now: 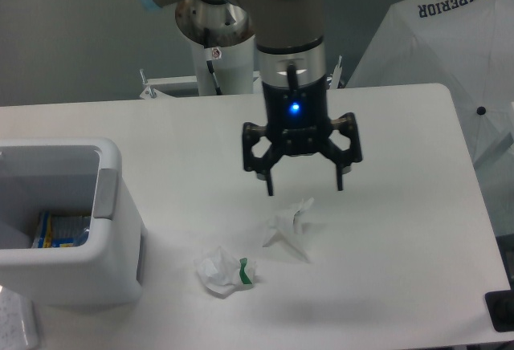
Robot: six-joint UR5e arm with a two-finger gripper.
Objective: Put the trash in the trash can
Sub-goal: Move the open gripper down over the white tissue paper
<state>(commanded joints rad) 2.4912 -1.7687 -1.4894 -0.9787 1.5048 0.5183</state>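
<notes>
Just beneath the spread-fingered claw (305, 187), the plain paper wad (288, 227), untouched.

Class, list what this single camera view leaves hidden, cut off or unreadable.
- Trash can: left side cut off by the frame edge; its near wall hides most of the floor inside.
- Blue and yellow item inside the can: too blurred to identify.
- Arm above the gripper: cut off by the top edge.
- Dark object, bottom right: cut off by the frame edge.
</notes>
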